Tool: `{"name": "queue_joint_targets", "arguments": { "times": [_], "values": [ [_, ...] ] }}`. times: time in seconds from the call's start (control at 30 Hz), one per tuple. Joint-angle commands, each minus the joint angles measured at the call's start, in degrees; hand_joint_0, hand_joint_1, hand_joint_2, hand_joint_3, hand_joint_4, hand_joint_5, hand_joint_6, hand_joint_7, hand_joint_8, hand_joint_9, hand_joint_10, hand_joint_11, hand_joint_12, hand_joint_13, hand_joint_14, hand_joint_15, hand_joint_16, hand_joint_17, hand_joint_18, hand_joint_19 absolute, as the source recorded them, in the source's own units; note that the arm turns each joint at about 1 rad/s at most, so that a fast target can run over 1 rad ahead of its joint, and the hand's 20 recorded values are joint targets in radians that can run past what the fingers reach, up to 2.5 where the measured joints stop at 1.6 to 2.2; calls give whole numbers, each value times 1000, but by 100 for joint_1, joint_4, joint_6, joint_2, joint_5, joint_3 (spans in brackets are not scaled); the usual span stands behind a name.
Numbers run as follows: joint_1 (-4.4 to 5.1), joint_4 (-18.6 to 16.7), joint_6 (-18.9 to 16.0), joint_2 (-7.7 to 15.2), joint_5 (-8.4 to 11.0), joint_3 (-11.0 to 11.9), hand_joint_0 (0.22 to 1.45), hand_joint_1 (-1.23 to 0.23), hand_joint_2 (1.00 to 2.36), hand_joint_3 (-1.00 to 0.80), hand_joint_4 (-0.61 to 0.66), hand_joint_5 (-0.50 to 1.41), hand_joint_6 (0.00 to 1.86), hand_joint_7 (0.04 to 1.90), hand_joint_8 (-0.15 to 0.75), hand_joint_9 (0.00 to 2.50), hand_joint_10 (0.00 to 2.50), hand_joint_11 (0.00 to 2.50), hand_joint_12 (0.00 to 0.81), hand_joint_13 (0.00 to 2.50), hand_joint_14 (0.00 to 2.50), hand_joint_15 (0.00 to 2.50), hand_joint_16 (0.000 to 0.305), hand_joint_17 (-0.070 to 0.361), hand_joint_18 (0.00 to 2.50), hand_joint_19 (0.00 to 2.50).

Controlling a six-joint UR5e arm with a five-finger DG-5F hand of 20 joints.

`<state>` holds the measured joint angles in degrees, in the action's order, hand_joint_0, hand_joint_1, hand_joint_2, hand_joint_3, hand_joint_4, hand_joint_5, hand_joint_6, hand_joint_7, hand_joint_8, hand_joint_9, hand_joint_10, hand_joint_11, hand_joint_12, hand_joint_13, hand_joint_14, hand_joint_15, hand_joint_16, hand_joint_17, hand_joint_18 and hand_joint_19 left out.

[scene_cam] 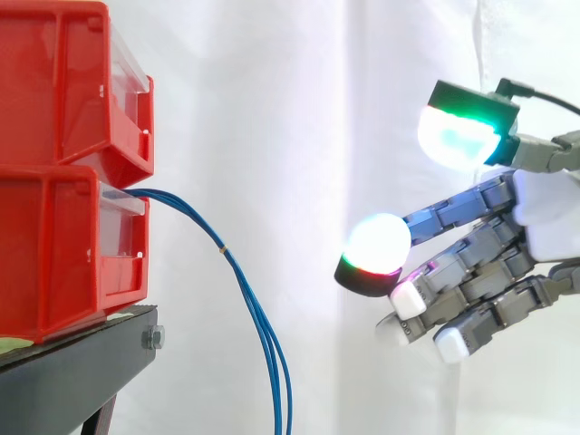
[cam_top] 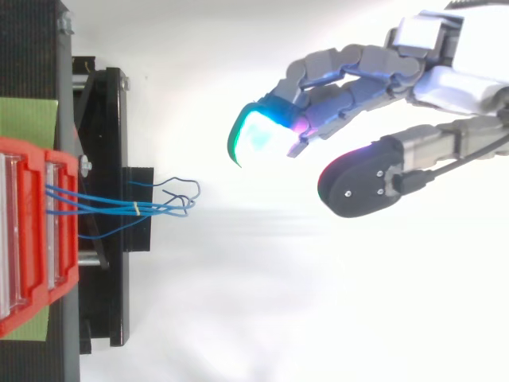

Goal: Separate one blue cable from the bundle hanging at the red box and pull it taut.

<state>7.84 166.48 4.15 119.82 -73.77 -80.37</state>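
Observation:
A bundle of thin blue cables (scene_cam: 237,276) comes out of the lower red bin (scene_cam: 68,249) and hangs down in a curve, tied together partway by a small yellow band. From above, the cables (cam_top: 119,205) run right from the bin (cam_top: 36,239) and end in loose loops. The hand (scene_cam: 535,213) hovers well to the right of the bundle, touching none of it. Its fingers (scene_cam: 453,213) reach left, nearly straight and spread, with the thumb (scene_cam: 467,127) held apart above them. In the top view the hand (cam_top: 453,79) is at the upper right, open, with nothing between thumb and fingers.
Two red bins are stacked, the upper one (scene_cam: 72,82) on the lower, on a black stand (scene_cam: 77,372) at the left. A white curtain hangs behind. Open space lies between the cables and the hand.

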Motion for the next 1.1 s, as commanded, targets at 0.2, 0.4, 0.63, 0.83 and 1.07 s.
{"name": "queue_joint_targets", "arguments": {
  "times": [0.2, 0.4, 0.63, 0.83, 1.07],
  "values": [
    [-2, -415, 191, 77, 179, -5, 579, -560, 1007, -409, 315, -196, 502, 926, 358, 602, 8, 398, 376, 505, 8, 278, 51, 115, 550, 386],
    [33, -397, 209, 86, 214, 4, 580, -563, 1007, -411, 321, -193, 502, 929, 366, 618, 8, 403, 377, 518, 8, 281, 51, 115, 562, 392],
    [95, -713, 367, 86, 495, 4, 580, -566, 1007, -412, 322, -191, 502, 926, 369, 627, 8, 410, 373, 521, 9, 281, 51, 115, 571, 391],
    [86, -423, 358, 613, 539, 575, 582, -568, 1007, -414, 325, -190, 502, 932, 372, 637, 8, 413, 374, 539, 9, 288, 50, 114, 588, 390],
    [112, -63, 349, 1035, 495, 1041, 582, -568, 1007, -414, 320, -189, 502, 929, 369, 639, 8, 416, 372, 550, 9, 291, 50, 113, 592, 398]
  ]
}}
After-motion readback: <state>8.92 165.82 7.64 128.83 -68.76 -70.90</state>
